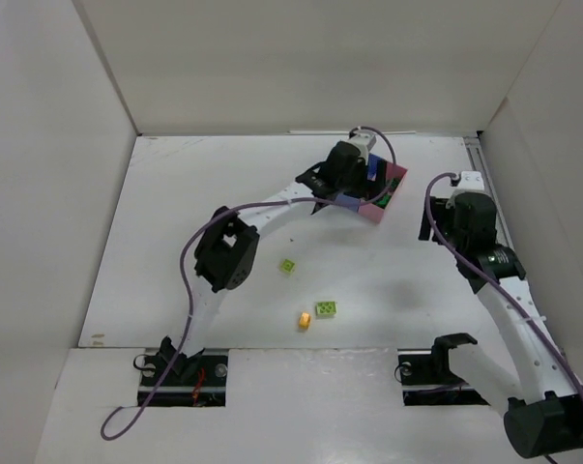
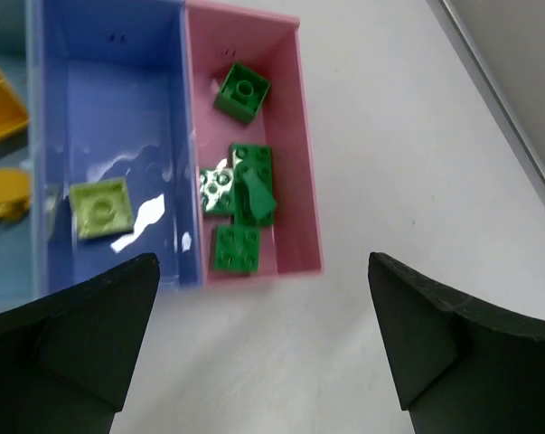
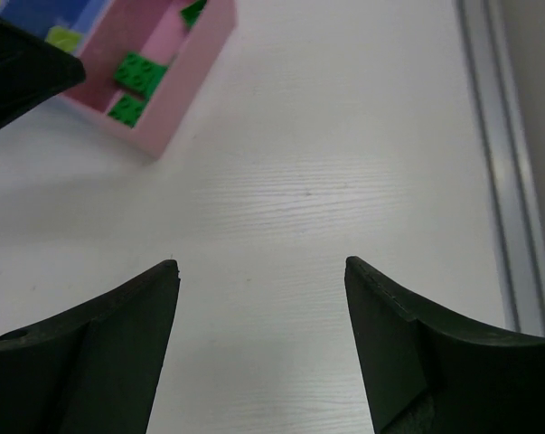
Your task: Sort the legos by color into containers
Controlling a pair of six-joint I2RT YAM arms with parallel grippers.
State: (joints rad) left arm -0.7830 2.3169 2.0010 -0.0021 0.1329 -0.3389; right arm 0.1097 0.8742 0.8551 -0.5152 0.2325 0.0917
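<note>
Black left fingers (image 2: 73,334) wide apart, empty

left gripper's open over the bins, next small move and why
Probably lift the left gripper clear of the pink bin and swing toward the pale lime brick: its jaws are open and empty, dark green bricks lie in the bin, and it, a second lime brick and an orange brick lie on the table.

- A white table (image 1: 175,193) is lying under even light.
- Plain white back wall (image 1: 301,58), left wall (image 1: 40,174) and right wall (image 1: 562,145) are enclosing it.
- A grey rail (image 3: 512,181) is running along its right edge.
</note>
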